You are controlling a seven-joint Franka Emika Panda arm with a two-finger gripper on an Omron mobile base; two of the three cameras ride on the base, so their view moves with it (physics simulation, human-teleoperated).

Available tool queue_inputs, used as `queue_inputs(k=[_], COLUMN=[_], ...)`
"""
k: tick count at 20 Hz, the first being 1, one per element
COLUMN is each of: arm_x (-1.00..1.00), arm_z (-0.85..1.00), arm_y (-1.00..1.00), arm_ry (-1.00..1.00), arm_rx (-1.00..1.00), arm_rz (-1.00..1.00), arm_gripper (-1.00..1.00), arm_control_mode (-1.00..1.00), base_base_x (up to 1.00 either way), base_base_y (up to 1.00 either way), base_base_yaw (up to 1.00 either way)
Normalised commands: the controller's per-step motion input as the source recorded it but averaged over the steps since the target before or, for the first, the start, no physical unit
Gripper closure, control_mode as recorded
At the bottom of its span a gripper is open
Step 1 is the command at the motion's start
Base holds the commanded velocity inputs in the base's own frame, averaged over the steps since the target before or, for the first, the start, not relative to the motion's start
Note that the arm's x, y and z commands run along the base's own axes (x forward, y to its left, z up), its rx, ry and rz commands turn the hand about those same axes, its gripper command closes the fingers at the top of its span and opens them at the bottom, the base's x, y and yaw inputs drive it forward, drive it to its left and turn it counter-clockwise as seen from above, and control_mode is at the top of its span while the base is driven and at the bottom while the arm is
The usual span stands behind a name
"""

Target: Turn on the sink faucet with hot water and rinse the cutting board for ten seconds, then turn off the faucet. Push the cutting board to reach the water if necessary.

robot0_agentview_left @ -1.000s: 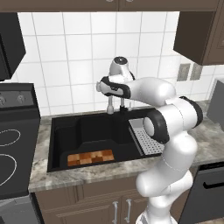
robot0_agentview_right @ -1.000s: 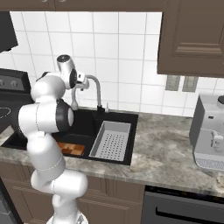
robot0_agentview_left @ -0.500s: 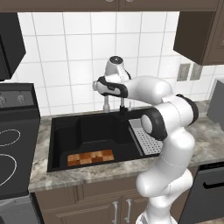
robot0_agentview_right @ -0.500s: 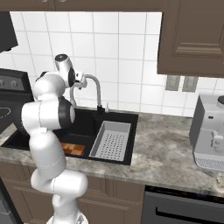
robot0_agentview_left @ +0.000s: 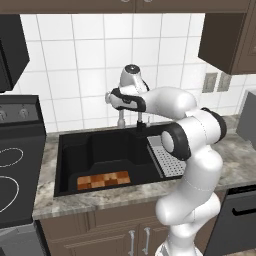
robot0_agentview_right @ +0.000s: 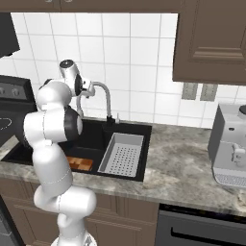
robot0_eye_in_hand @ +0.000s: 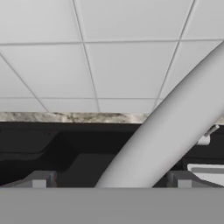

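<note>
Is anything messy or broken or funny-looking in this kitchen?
Nothing looks spilled or broken. The cutting board lies flat at the front of the sink, a bit left of the faucet, and no water is running. The open gripper sits right at the faucet's spout.

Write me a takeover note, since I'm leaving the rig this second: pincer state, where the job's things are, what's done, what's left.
Pincer: open, holding nothing, its tips either side of the faucet spout up by the tiled wall.
Cutting board: flat on the sink floor at the front, beside the grey perforated tray.
Done: nothing visible; no water running.
Left: turn on hot water at the side lever, rinse the board (push it toward the stream if needed), turn the faucet off.
</note>
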Motion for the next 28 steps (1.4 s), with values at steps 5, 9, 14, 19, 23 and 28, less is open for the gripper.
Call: queue_inputs(k=[5, 9, 14, 19, 23, 28], arm_x=[0.07, 0.0, 0.0, 0.0, 0.0, -0.06], arm_z=[-0.01, 0.0, 0.07, 0.21, 0.3, 0.21], arm_y=[0.1, 0.0, 0.0, 0.0, 0.0, -0.04], arm_ry=[0.0, 0.0, 0.0, 0.0, 0.0, 0.0], arm_rx=[0.0, 0.0, 0.0, 0.0, 0.0, 0.0], arm_rz=[0.0, 0.0, 0.0, 0.0, 0.0, 0.0], arm_gripper=[-1.0, -1.0, -1.0, -1.0, -1.0, -1.0], arm_control_mode=[-1.0, -1.0, -1.0, -1.0, -1.0, -1.0], base_base_x=[0.0, 0.0, 0.0, 0.0, 0.0, 0.0], base_base_y=[0.0, 0.0, 0.0, 0.0, 0.0, 0.0], base_base_yaw=[0.0, 0.0, 0.0, 0.0, 0.0, 0.0])
